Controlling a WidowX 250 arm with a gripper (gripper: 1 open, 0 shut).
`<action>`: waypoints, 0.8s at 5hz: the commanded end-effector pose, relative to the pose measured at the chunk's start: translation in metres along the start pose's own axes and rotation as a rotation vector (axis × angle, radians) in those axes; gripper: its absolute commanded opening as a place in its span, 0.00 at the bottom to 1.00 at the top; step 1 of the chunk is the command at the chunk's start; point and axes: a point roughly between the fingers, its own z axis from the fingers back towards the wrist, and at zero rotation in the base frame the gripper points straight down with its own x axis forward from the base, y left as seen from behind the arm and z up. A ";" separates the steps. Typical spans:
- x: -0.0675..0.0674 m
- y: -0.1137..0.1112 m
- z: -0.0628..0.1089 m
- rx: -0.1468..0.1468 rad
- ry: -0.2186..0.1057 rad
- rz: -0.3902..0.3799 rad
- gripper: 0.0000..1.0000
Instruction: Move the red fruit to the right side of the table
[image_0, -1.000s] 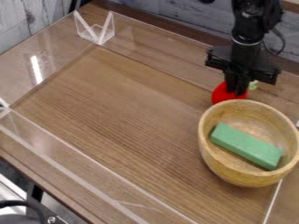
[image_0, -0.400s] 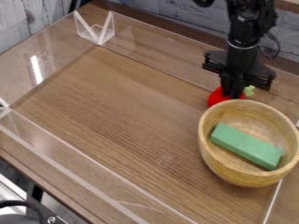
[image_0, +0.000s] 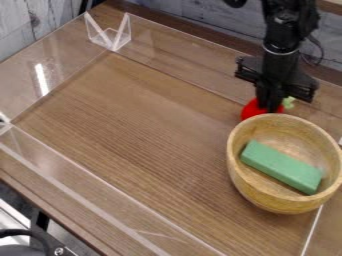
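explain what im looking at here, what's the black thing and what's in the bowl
One camera looks down at a wooden table with low clear walls. The black thing is a robot arm; its gripper points down at the right side, just behind the bowl. The gripper is shut on a small red fruit, which sits low at the tabletop; whether it touches the wood, I cannot tell. The bowl is round, light wood, and holds a green block. A folded clear piece stands at the far left corner.
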 end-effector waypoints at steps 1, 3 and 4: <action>0.017 -0.007 0.019 -0.005 -0.060 0.004 0.00; 0.014 0.000 0.016 0.008 -0.042 0.003 0.00; 0.011 0.006 0.009 0.026 -0.033 0.039 0.00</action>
